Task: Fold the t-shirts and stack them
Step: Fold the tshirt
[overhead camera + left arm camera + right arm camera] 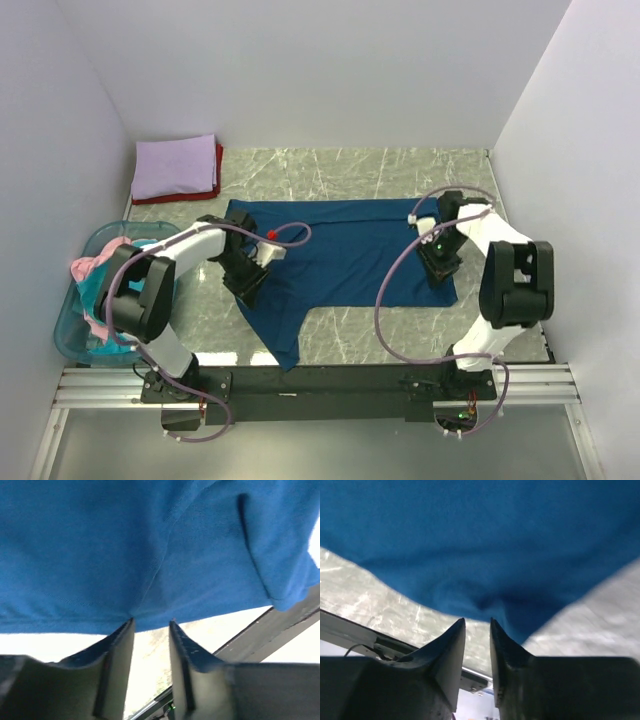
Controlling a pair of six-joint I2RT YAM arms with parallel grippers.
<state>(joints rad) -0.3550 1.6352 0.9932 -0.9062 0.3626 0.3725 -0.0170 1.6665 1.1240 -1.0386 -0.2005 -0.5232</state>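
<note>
**left gripper at the left edge of the dark blue t-shirt, right gripper at its near right corner, nothing pinched yet**

- dark blue t-shirt (350, 250) lies spread flat mid-table, long way running left to right. one corner trails toward the near edge of the table (400, 330).
- left gripper (150, 622): fingers apart, a narrow gap with bare table showing through. tips sit right at the shirt's left edge, and the cloth puckers at one tip. no fabric between the jaws.
- right gripper (477, 622): same picture. jaws slightly apart, tips at the cloth edge near the shirt's right end, with a small dimple in the fabric just ahead.
- why so, my reading: one gripper toward each end of the shirt, low and nosed in, suits a paired pinch so the cloth lifts evenly for a fold.
- done pile: lavender t-shirt (175, 165) folded on a red t-shirt (219, 170), far left corner, well apart from the work.
- waiting: pink t-shirt (85, 268) heaped in the blue basket (70, 335) at the left edge, just beside the left arm.
- room: bare table along the far edge, enough to carry the hem over. the near strip is tighter. the right end lies near the right edge and wall, so little sideways slack there.
- risk: the trailing corner may drag or fold under.
</note>
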